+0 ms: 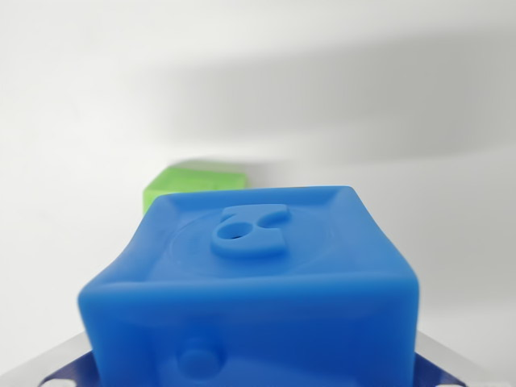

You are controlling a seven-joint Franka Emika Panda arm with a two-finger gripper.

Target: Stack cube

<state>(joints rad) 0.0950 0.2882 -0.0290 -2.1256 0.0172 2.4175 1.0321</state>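
In the wrist view, a blue cube (254, 298) is filling the lower frame, sitting between grey gripper (254, 372) parts at the bottom corners; whether the claw is clamping it, I cannot tell. A green cube (192, 184) is peeking out behind it on the white table (72, 121).

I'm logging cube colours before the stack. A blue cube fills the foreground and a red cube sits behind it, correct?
Not quite: the cube behind is green, not red. The wrist view shows it peeking out past the blue cube, which does fill the foreground.
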